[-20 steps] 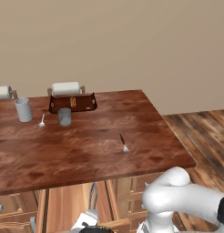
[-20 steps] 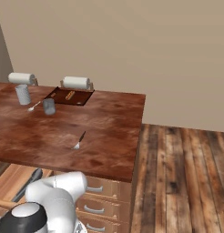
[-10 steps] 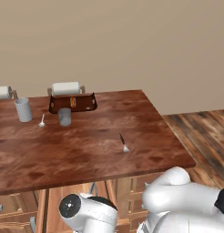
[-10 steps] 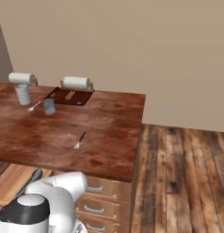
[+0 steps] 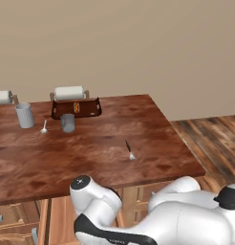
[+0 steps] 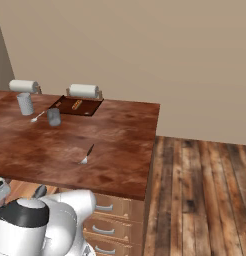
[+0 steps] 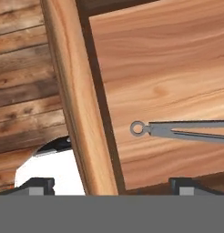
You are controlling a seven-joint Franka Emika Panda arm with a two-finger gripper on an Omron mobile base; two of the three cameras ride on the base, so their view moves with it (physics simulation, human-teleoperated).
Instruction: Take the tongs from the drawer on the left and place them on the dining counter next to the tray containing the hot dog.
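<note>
**Arm reaches up and forward over the open drawer**

Since the earlier frame the arm has moved up and forward, its wrist now at the surface edge in view. The jaws stand wide open, holding nothing. The tongs [image 7: 186,132] lie flat on the drawer [image 7: 168,82] floor, ring end toward the front wall. They look light, stiff and slippery; pinch across both arms mid-length.

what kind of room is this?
Most likely a rendered kitchen or dining area: a wooden dining counter over drawers, set with a tray holding a hot dog, cups and paper-towel rolls; tongs lie in an open drawer.
</note>
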